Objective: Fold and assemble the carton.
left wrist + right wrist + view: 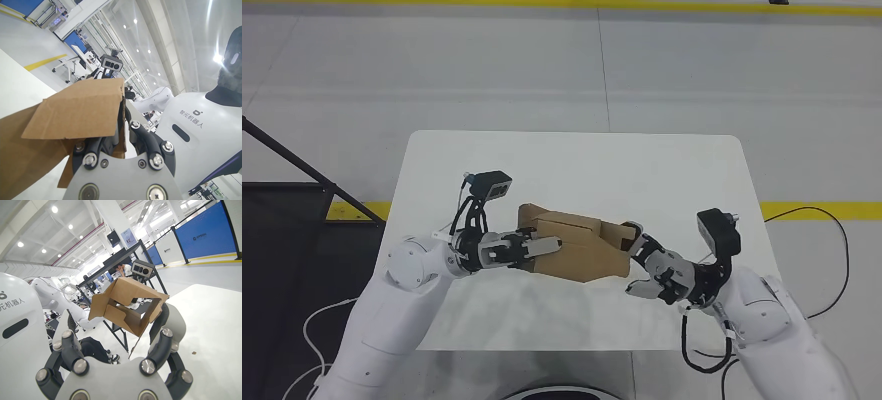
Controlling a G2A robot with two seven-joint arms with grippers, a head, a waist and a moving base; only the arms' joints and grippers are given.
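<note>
The open-ended cardboard carton (577,255) is held over the white worktop (572,170) between both arms. The left claw (545,244) pinches one end wall. The right claw (635,266) is spread at the opposite end, one finger against the edge.

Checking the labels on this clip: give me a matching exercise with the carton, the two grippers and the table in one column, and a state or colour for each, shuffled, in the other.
Column one:
1. carton
2. left gripper
3. right gripper
4. table

Column two:
A. fingers spread wide open
B. white, lying under both arms
C. brown, spanning between the two grippers
D. shut on a cardboard wall

Pairs: 1-C, 2-D, 3-A, 4-B.
</note>
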